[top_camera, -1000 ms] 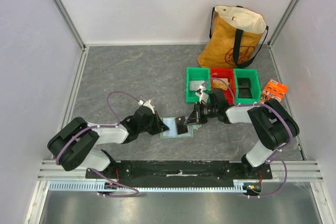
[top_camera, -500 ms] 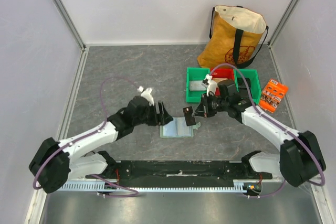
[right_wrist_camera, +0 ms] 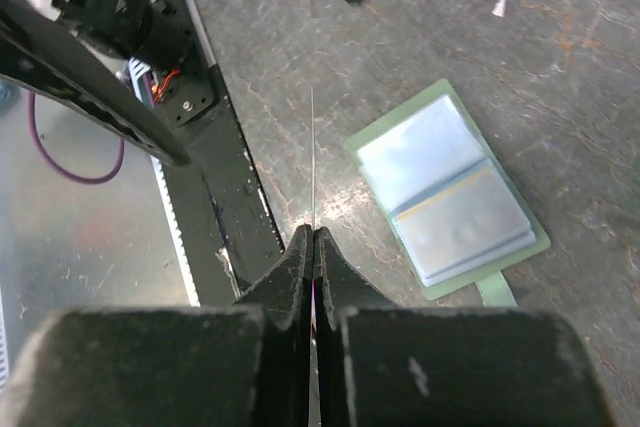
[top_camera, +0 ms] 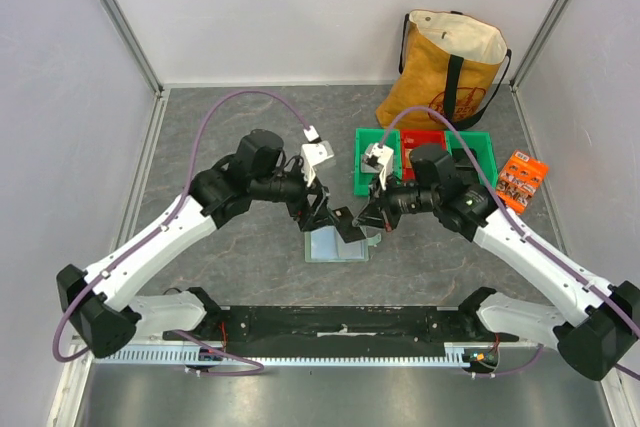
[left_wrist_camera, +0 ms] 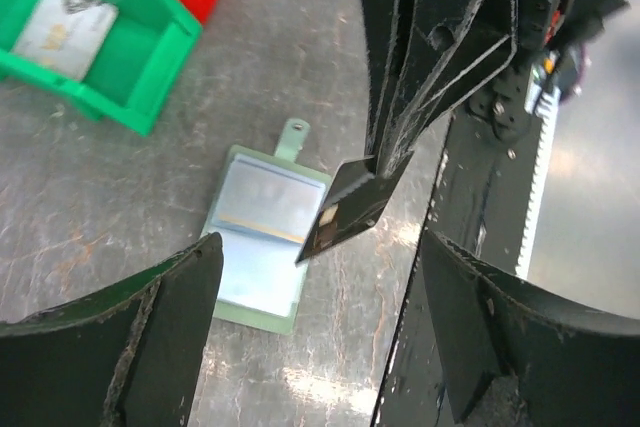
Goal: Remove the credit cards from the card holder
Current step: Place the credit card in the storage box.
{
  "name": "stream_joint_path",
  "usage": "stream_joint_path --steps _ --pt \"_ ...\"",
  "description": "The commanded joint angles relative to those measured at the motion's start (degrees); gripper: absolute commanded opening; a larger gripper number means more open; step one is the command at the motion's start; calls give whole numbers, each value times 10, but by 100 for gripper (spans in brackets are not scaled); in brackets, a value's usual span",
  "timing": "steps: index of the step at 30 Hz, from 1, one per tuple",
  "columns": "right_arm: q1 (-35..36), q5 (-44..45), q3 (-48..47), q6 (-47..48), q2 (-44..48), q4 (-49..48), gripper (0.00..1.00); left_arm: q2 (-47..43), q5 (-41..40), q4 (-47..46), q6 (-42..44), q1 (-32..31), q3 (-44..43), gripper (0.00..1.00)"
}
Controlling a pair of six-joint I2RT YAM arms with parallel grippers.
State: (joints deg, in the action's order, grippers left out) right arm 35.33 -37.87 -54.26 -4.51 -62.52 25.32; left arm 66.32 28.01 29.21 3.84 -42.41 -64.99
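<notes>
A grey marbled table (top_camera: 230, 137) fills the floor of a white-walled cell, with the two arm bases on a black rail along the lower edge of the overhead view. Just beyond that rail, near the middle of the frame, the card holder (top_camera: 335, 245) lies open and flat on the table. Its pale-green border frames two light blue-grey pocket panels, and its small tab (top_camera: 372, 239) sticks out to the right. In the left wrist view a thin tan line runs along the fold between the panels. The right gripper (left_wrist_camera: 385, 159) is clenched on a dark credit card (left_wrist_camera: 352, 205), pinching the middle of one long edge so the card hangs tilted over the holder's edge. From the right wrist camera the card shows only as a fine edge-on line, off to the left of the holder. The left gripper (left_wrist_camera: 322, 245) is spread wide with nothing between its fingers, hovering beside the card and above the holder. Farther back, right of centre, a green bin (top_camera: 375, 162) with a flat grey item inside, a red bin (top_camera: 425, 152) and a second green bin (top_camera: 470, 162) stand in a row. An orange packet (top_camera: 521, 182) lies to their right. At the far wall stands a yellow-brown tote bag (top_camera: 445, 72).
</notes>
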Motion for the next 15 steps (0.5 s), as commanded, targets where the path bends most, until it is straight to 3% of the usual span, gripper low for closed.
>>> stream_joint_path --steps 1,6,15 --pt "33 -17 -34 59 5 29 0 42 140 116 146 2 -61 85" --pt "62 -26 -44 78 -2 32 0 82 202 191 200 2 -107 81" --pt "79 -25 -59 86 -19 31 0 135 244 240 223 1 -137 56"
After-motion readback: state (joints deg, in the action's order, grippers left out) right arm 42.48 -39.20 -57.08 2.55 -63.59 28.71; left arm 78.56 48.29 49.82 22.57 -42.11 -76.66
